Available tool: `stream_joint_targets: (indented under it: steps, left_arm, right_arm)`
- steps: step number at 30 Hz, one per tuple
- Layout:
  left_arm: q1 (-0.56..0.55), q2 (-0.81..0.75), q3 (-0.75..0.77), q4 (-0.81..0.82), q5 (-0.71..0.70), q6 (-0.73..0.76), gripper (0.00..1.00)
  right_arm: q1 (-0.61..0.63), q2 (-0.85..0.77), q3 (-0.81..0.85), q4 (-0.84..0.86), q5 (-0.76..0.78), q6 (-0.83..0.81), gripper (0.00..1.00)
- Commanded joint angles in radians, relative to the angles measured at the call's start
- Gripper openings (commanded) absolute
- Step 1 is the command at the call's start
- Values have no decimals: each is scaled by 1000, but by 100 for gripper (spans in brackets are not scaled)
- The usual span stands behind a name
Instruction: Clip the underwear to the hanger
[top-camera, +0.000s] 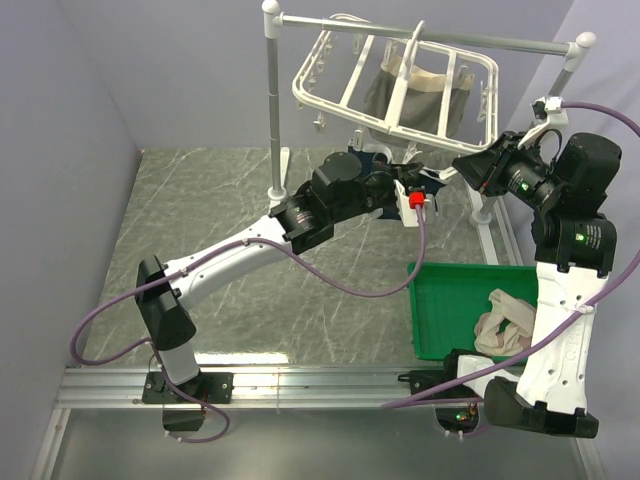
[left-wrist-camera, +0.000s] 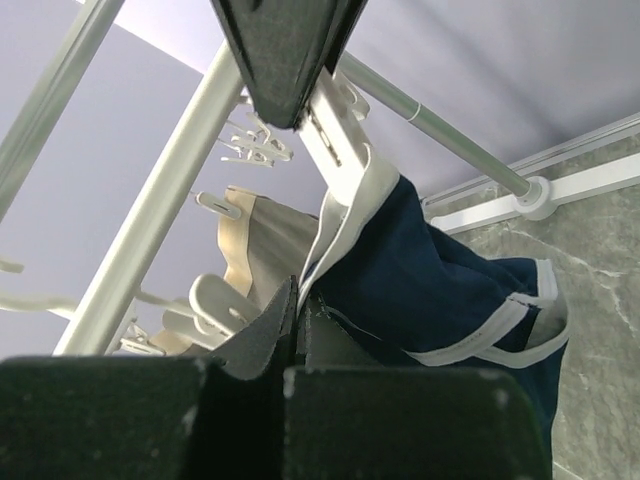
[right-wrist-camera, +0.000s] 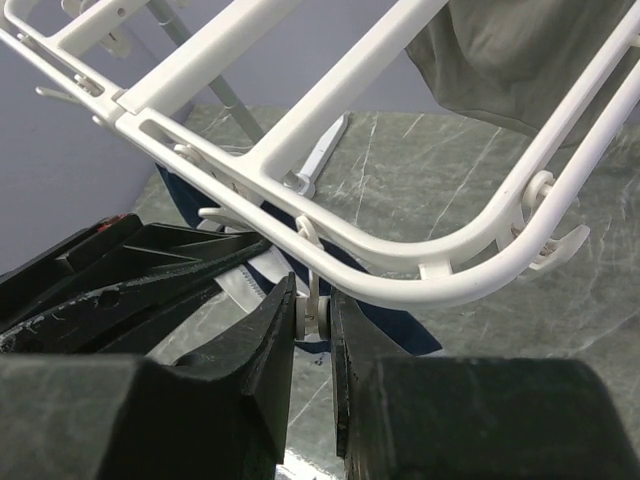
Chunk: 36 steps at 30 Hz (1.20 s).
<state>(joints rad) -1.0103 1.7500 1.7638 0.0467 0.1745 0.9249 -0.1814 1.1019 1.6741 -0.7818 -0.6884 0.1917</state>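
The table (top-camera: 250, 290) is carrying a white stand (top-camera: 272, 110) at its far edge, and the hanger (right-wrist-camera: 345, 90) is hanging tilted from the stand's crossbar. An olive-grey garment (top-camera: 420, 95) is already dangling from the hanger's far side.

The underwear (left-wrist-camera: 430, 270) is hanging in the air under the hanger's near rail, well above the table and not lying on it. Its white waistband is running up against the frame.

The left gripper (left-wrist-camera: 300, 305) is pinching the waistband, fingers closed on the cloth, and lifting that edge toward the rail. The right gripper (right-wrist-camera: 311, 290) is closing on the two tabs of a small clip (right-wrist-camera: 312, 318) under the curved near corner of the hanger, apparently squeezing it to open its mouth.

The step seems to be feeding the waistband into that clip. I cannot tell whether the cloth is already sitting inside the mouth.

- **Right arm:** it should be squeezing squarely on the tabs, because a sideways pull would swing the hanger.
- **Left arm:** it should be raising a taut, single fold of waistband deep between the clip's teeth.
- **Order of release:** let the clip shut first, and free the cloth only once the clip is biting.
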Motion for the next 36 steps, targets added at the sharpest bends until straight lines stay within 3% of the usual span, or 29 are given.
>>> stream_joint_targets:
  steps: [1, 19, 27, 30, 31, 36]
  left_arm:
    - [-25, 3, 23, 84, -26, 31, 0]
    - [-36, 3, 26, 199, -89, 3, 0]
    - [-36, 3, 62, 174, -69, -26, 0]
    - [-37, -4, 56, 174, -53, -32, 0]
    - [-37, -4, 53, 173, -52, -29, 0]
    - [-37, -9, 56, 141, -33, -31, 0]
  right_arm:
    - [20, -4, -13, -47, -23, -12, 0]
    - [36, 1, 9, -94, 44, -87, 0]
    - [37, 0, 13, -83, 72, -81, 0]
    - [39, -5, 9, -70, 78, -72, 11]
    - [37, -7, 9, -63, 78, -69, 20]
    - [37, -11, 6, -56, 67, -66, 36]
